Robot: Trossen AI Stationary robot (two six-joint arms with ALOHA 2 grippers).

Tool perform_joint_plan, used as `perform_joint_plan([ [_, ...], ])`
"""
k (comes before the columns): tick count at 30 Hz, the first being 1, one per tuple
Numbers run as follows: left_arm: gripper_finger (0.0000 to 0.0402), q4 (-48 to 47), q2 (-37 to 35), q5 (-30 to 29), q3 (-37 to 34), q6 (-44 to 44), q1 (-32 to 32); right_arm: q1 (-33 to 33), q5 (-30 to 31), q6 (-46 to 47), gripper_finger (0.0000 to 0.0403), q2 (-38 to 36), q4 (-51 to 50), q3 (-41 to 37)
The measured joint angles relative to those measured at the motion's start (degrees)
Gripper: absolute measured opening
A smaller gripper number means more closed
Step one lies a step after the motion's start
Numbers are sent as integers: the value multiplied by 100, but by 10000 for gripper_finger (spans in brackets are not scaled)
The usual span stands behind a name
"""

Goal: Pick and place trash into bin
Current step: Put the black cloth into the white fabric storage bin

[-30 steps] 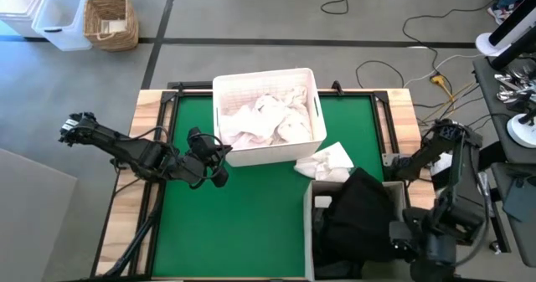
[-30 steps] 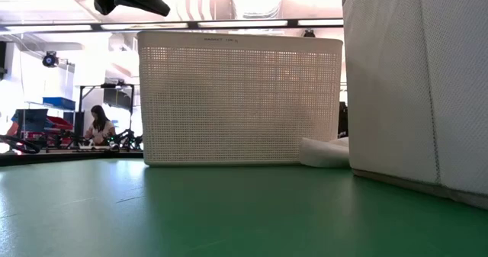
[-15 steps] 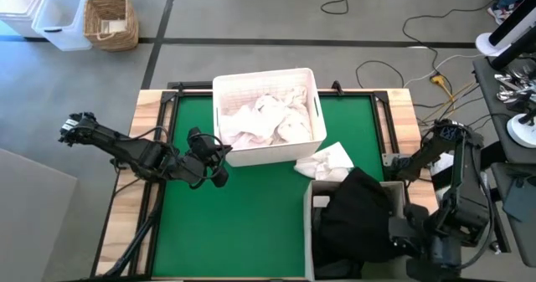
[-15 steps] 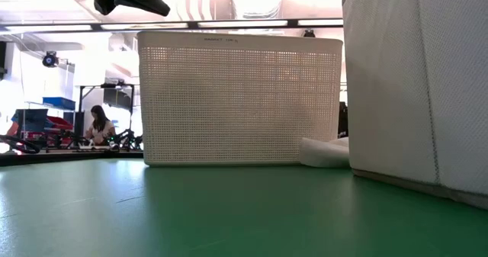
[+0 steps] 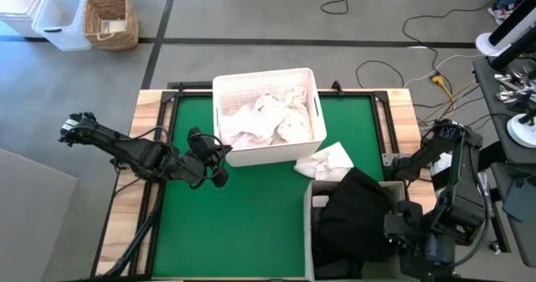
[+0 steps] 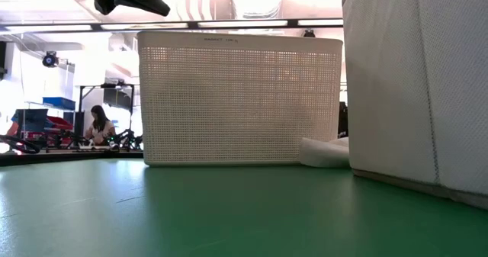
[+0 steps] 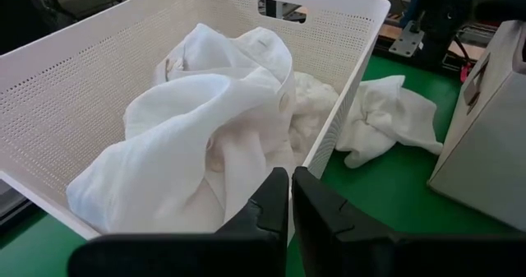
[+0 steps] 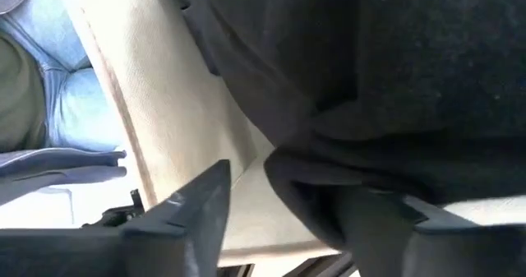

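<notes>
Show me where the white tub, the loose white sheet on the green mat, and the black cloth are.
white tub (image 5: 266,75): high view, on its far rim.
loose white sheet (image 5: 328,160): high view, on its middle, beside the tub.
black cloth (image 5: 356,211): high view, on its middle, in the grey box.

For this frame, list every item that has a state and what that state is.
White tub: upright on the green mat, open-topped, partly filled with white sheets.
Loose white sheet: crumpled on the mat beside the tub, not binned.
Grey bin: upright, black garment draped over its rim.
Left gripper: shut, empty, just outside the tub.
Right gripper: open, at the black garment.
</notes>
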Motion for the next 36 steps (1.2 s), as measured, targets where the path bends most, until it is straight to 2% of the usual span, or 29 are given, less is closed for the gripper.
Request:
perform_joint_plan([
  [6, 1, 0, 1, 0, 0, 2, 0, 0, -305, 506, 250, -65, -314, 345],
  [11, 1, 0, 1, 0, 0, 2, 0, 0, -263, 765, 262, -64, -987, 948],
  [14, 1, 0, -2, 0, 0, 2, 2, 0, 110, 581, 258, -92, -962, 1197],
  [16, 1, 0, -2, 0, 0, 2, 2, -1, 717, 288, 250, -108, -954, 1373],
  [19, 1, 0, 1, 0, 0, 1, 0, -68, 1512, -313, 232, -115, -950, 1516],
  [22, 1, 0, 0, 0, 0, 1, 2, -180, 1913, -817, 205, -103, -944, 1455],
  [32, 1, 0, -2, -1, 0, 0, 1, -1042, 2343, -2235, 77, -100, -957, 666],
  [36, 1, 0, 0, -2, 0, 0, 1, -1284, 2309, -2564, 25, -99, -952, 378],
])
